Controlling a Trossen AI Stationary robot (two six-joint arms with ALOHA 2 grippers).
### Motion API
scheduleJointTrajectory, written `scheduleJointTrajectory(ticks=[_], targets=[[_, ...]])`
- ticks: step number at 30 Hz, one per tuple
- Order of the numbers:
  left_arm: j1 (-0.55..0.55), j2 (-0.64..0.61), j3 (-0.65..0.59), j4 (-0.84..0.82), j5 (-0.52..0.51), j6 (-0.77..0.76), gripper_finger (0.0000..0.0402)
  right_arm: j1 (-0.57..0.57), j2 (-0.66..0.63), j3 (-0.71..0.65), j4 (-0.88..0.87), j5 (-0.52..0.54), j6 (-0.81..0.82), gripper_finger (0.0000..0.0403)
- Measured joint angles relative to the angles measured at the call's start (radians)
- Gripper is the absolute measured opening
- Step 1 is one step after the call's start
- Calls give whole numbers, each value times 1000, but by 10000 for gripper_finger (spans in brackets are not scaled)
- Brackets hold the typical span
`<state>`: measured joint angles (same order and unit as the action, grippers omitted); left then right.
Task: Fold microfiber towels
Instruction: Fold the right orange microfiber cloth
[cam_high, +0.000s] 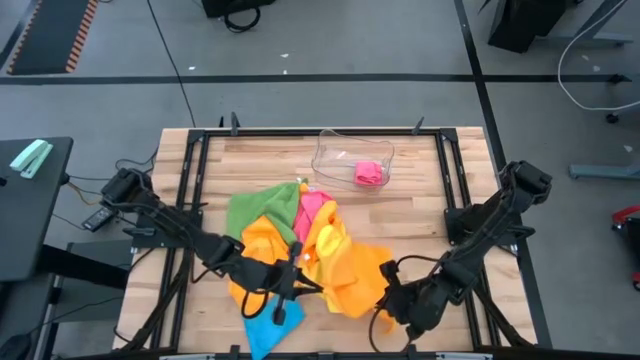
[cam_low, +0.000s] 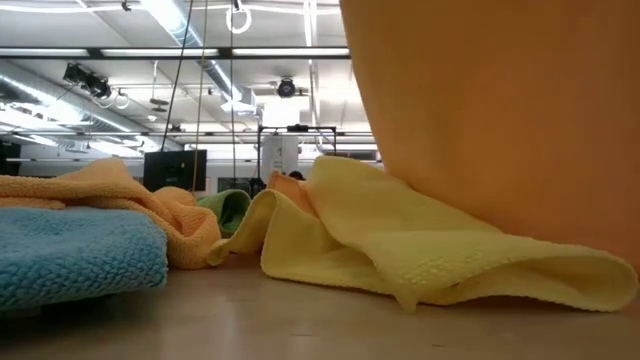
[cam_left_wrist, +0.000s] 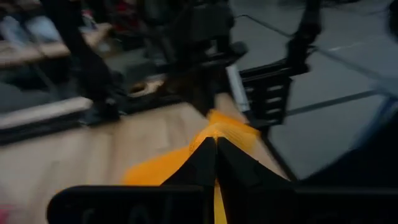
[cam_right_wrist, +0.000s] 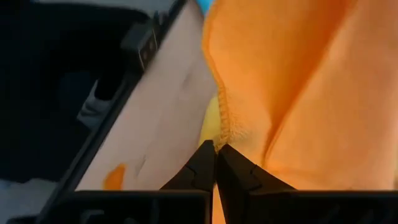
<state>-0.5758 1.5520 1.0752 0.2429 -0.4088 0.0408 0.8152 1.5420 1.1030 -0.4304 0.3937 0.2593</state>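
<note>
A heap of microfiber towels lies mid-table: green (cam_high: 255, 208), pink (cam_high: 312, 205), yellow (cam_low: 400, 250) and blue (cam_high: 268, 325), with another orange one (cam_low: 120, 190) on the heap. My left gripper (cam_high: 292, 272) and right gripper (cam_high: 388, 298) are both shut on one orange towel (cam_high: 350, 270), near the table's front edge. In the low view this towel (cam_low: 500, 120) hangs as a broad sheet above the yellow one. A folded pink towel (cam_high: 369, 173) rests in the clear tray (cam_high: 330, 152). My left gripper pinches the orange towel's edge (cam_left_wrist: 214, 134) between its two shut fingers; the fingers lie nearly level. The cloth runs away from the fingertips toward the table's right side. My right gripper pinches the towel's stitched hem (cam_right_wrist: 222, 134) between its fingertips, slanting down. The cloth spreads beyond the fingers, slack with a soft fold.
The clear tray stands at the table's far middle. Black frame rails (cam_high: 195, 170) run along the left and right sides of the wooden top. Bare wood (cam_high: 410, 215) shows at the far right, between tray and right arm.
</note>
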Motion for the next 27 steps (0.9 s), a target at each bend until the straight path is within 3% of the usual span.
scheduleJointTrajectory(ticks=[4, 6, 9, 14, 18, 21, 24, 27], targets=[[-9, -8, 0, 29, -82, 32, 13, -13, -48, 0, -43, -59, 7, 19], [5, -8, 0, 59, -99, 33, 11, -26, -90, 21, -167, -119, 82, 19], [53, -7, 0, 112, -133, 35, 13, -41, -159, 65, -392, -94, 267, 19], [183, 12, 0, 250, -160, 44, 20, -87, -250, 156, -774, 69, 435, 19], [292, 38, 0, 417, -161, 45, 14, -171, -290, 229, -998, 258, 424, 19], [337, 39, 0, 534, -150, 110, 10, -236, -298, 285, -1079, 440, 338, 19], [332, 38, 0, 655, -76, 233, 12, -259, -291, 344, -1093, 615, 244, 19], [297, 38, 0, 689, -4, 314, 19, -252, -281, 381, -1031, 695, 123, 19]])
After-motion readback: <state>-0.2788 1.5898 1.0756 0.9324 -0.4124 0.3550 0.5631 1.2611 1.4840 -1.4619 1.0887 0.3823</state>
